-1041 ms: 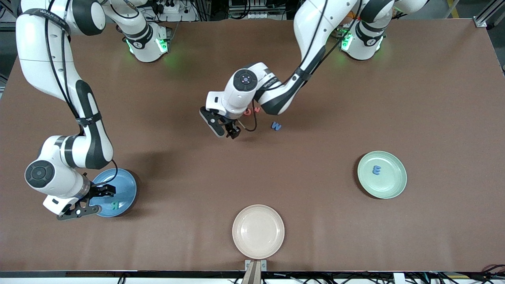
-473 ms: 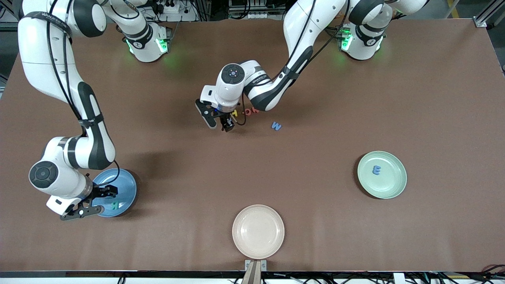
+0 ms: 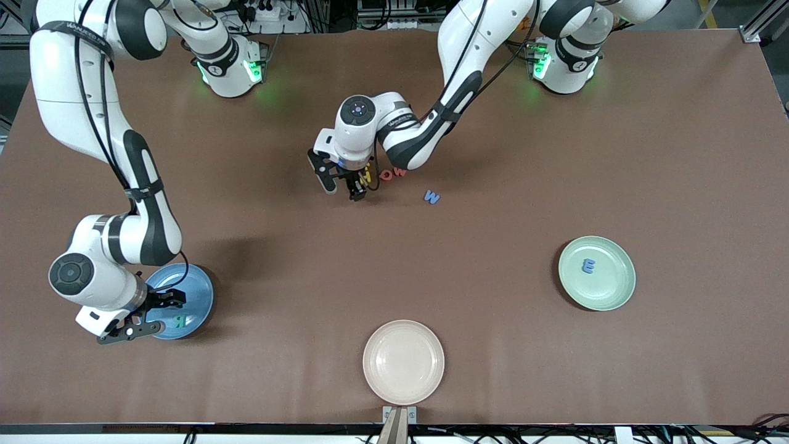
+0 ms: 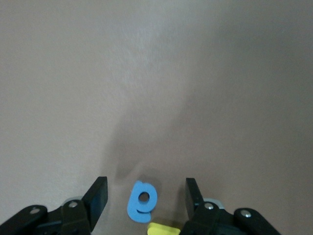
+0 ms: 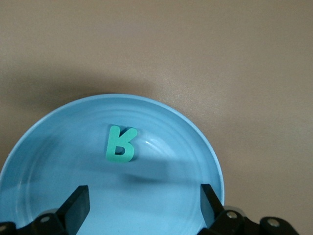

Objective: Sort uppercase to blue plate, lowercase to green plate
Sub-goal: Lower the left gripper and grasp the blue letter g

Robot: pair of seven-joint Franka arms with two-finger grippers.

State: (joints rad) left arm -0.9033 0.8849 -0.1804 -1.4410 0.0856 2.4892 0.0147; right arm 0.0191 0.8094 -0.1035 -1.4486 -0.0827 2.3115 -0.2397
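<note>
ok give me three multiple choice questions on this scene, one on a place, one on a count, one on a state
1. Where does the teal-green R lie?
A. on the cream-white plate
B. on the blue plate
C. on the bare table

2. How many plates are on the table?
A. two
B. three
C. four

3. How does the left gripper stand?
A. its fingers apart on either side of a light blue rounded letter
B. shut on the dark blue M
C. over the green plate

Answers:
1 B, the right wrist view shows the R inside the blue rim.
2 B, blue, cream-white plate and green plate.
3 A, the left wrist view shows a gap on each side of the letter.
</note>
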